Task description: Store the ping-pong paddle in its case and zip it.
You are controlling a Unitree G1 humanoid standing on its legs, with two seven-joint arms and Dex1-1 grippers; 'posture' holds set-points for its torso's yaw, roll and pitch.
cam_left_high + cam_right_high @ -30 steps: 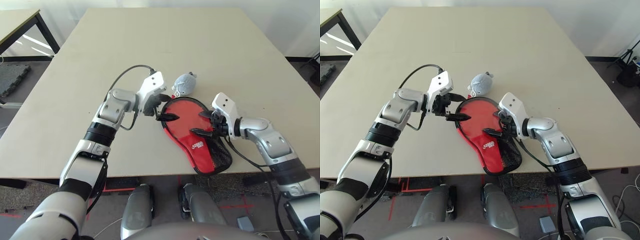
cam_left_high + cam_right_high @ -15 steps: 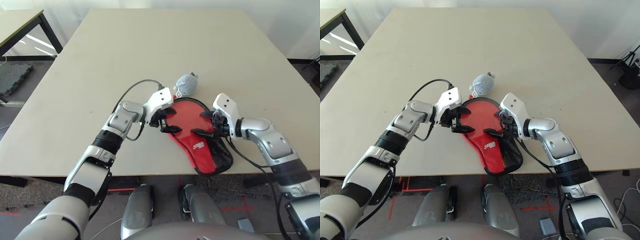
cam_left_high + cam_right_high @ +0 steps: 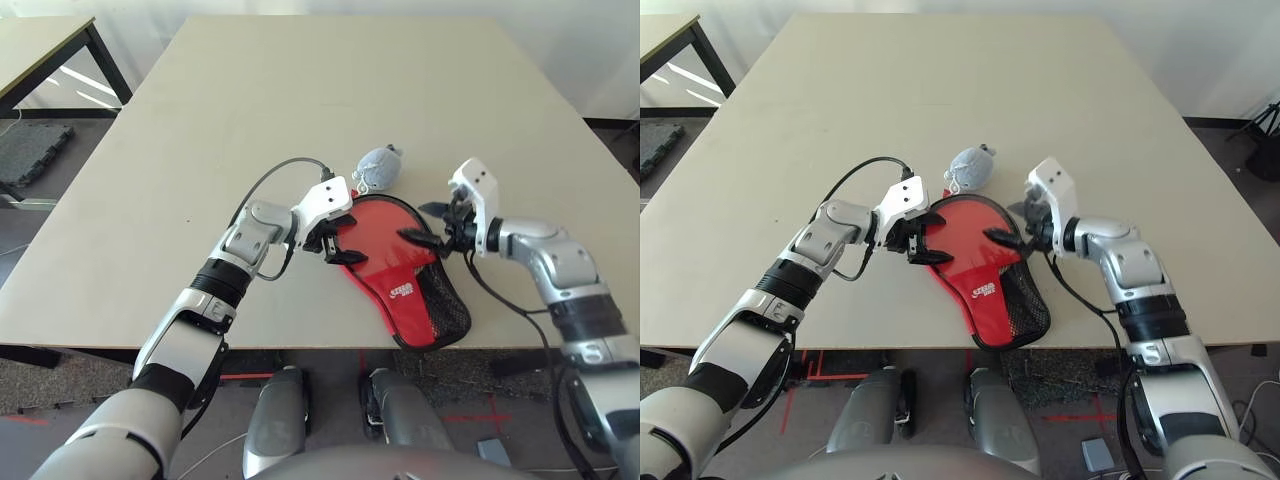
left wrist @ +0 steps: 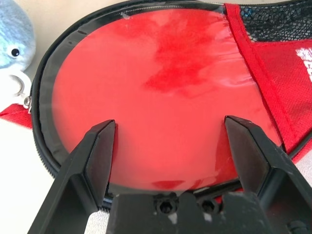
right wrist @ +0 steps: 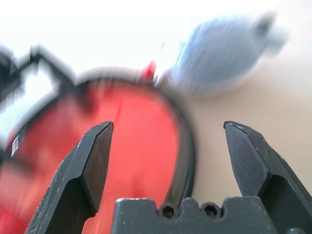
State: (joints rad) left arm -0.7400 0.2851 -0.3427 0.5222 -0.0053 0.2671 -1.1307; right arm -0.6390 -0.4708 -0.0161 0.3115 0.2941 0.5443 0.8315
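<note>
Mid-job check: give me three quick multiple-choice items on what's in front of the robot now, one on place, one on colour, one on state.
1. Where is the grey plush toy?
A. at the case's round end
B. at the case's handle end
C. on the left forearm

2. What colour is the paddle face inside the case?
A. blue
B. red
C. green

3. How is the left gripper?
A. shut on the zipper
B. holding the toy
C. open

Answers:
1 A, it lies just beyond the round rim.
2 B, glossy red in the left wrist view.
3 C, its fingers stand apart over the paddle face.
</note>
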